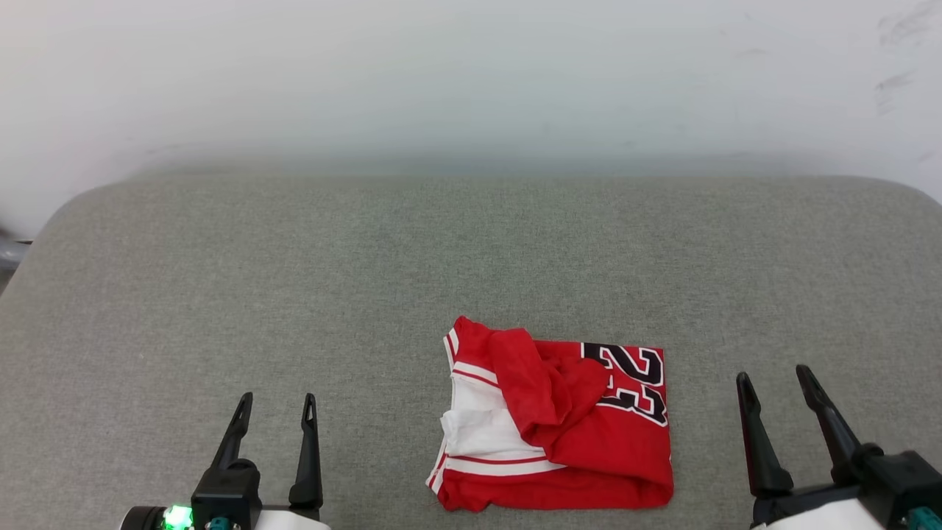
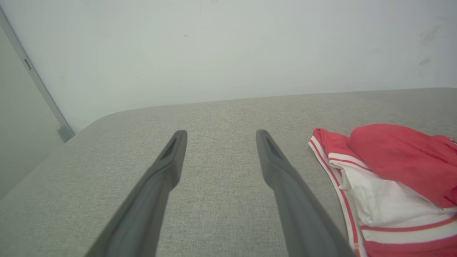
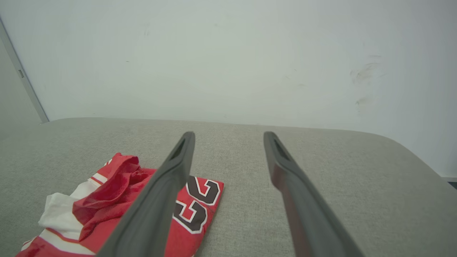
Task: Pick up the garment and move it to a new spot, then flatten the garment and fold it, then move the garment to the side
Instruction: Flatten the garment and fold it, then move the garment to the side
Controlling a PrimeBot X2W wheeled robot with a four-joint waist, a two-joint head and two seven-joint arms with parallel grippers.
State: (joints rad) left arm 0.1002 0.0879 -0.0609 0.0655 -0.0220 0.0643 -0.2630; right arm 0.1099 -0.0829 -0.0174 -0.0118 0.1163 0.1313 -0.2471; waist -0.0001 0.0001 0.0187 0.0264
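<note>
The garment lies loosely folded on the grey fabric-covered bench, near the bench's near edge and slightly right of the middle. A crumpled red flap is draped over its top. Its white sleeve with red-and-white striped trim faces left, and the black "23" print shows at its far right corner. The left tool hovers left of the garment, released, its fingers spread with nothing between them. The right tool is just right of the garment, likewise released and empty. A pale wall rises behind the bench's far edge.
</note>
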